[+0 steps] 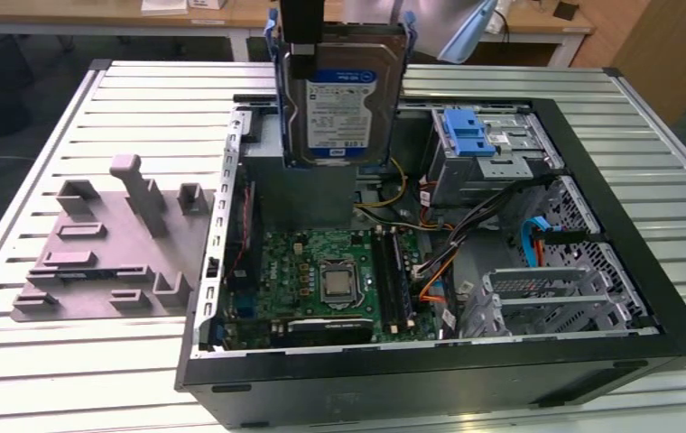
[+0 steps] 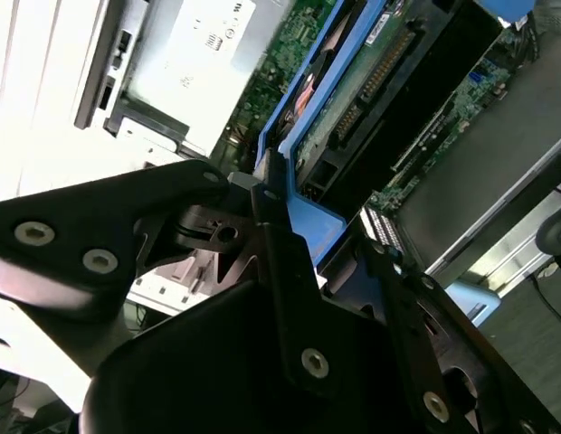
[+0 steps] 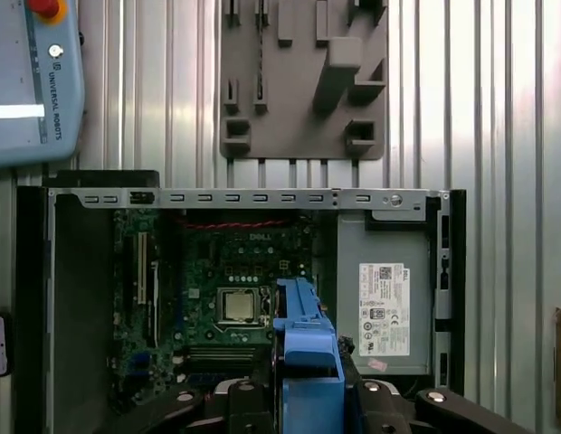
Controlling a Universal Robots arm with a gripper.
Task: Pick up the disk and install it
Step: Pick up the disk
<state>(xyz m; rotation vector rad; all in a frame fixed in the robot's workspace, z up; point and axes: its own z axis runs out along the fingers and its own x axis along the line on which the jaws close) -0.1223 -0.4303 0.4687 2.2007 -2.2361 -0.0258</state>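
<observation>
Carry stage. The gripper [image 1: 304, 54], pinched on the blue carrier's upper edge, holds the disk [image 1: 340, 99] upright over the open computer case [image 1: 632, 271], with its label facing the exterior view (well apart from the grey holder fixture [image 1: 102, 244] beside the case). The disk is not yet installed. By my judgement, seating it calls for squaring the carrier with the drive cage [image 1: 494, 158], which lies toward the exterior view's right of the disk.

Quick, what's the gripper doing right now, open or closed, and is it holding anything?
The gripper: closed on the disk, holding it upright over the open case.
</observation>
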